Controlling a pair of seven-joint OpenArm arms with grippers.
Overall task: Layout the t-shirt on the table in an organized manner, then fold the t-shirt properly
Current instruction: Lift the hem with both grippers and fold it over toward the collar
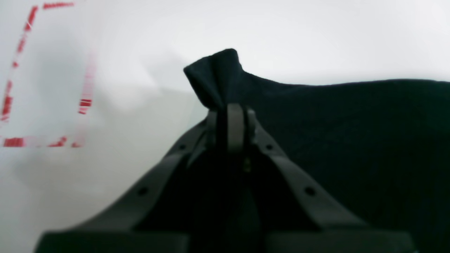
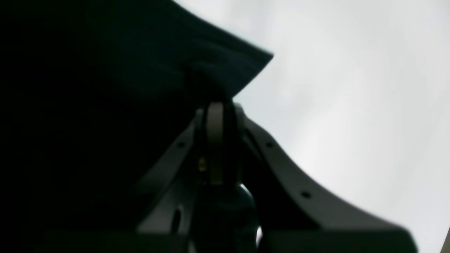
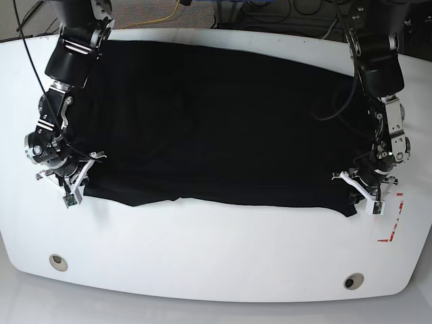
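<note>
T-shirt (image 3: 216, 121) spread wide on table (image 3: 216, 270), near corners pinched in clenched left gripper (image 1: 230, 105) and right gripper (image 2: 219, 103); layout nearly done, next likely folding the near hem toward the far edge.

t-shirt (image 3: 216, 121): 1 | table (image 3: 216, 263): 1 | table holes (image 3: 58, 262): 2 | grippers (image 3: 362, 196): 2

Beyond the far edge of the bench (image 3: 202, 270), a tangle of dark cables (image 3: 283, 13) lies on the floor, with one yellow cable (image 3: 169, 13) running among them; a strip of grey floor (image 3: 13, 17) shows at the upper left corner
</note>
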